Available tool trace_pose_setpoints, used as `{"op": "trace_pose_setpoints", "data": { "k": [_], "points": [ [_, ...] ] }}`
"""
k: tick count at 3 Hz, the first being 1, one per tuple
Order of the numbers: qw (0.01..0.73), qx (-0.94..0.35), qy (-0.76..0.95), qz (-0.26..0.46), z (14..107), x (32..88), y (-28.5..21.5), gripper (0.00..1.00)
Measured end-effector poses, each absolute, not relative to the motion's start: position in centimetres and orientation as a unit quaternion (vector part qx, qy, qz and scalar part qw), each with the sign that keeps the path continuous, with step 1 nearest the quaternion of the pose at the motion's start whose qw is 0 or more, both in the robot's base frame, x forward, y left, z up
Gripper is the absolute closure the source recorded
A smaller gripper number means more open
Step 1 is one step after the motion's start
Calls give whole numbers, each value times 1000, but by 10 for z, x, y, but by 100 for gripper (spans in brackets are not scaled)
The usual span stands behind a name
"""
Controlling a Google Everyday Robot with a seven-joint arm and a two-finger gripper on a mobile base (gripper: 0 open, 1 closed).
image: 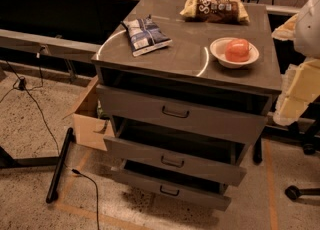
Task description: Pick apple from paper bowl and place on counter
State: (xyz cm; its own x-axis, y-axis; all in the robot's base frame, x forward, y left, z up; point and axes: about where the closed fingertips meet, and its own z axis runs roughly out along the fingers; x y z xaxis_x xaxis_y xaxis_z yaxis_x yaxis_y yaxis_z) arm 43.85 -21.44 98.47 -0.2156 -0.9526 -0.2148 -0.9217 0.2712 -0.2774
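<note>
Camera view: one apple (237, 50), hand (294, 96) right.

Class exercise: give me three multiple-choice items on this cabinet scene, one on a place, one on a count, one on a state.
1. Where is the round red-orange apple? A in the shallow white paper bowl; B on the floor; C on a chair.
2. How many snack bags lie on the flat grey-brown counter? A one; B two; C four.
3. How do the three grey metal drawers stand? A all shut; B all pulled partly out; C taken away.
Answers: 1 A, it sits inside the bowl. 2 B, a blue bag and a yellow-brown bag. 3 B, each front juts forward. The robot's hand is in view at the right.
</note>
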Motion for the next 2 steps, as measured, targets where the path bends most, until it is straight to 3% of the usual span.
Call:
{"op": "trace_pose_setpoints", "data": {
  "k": [2],
  "points": [
    [183, -597, 779, -49, 988, 442, -215, 0]
  ]
}}
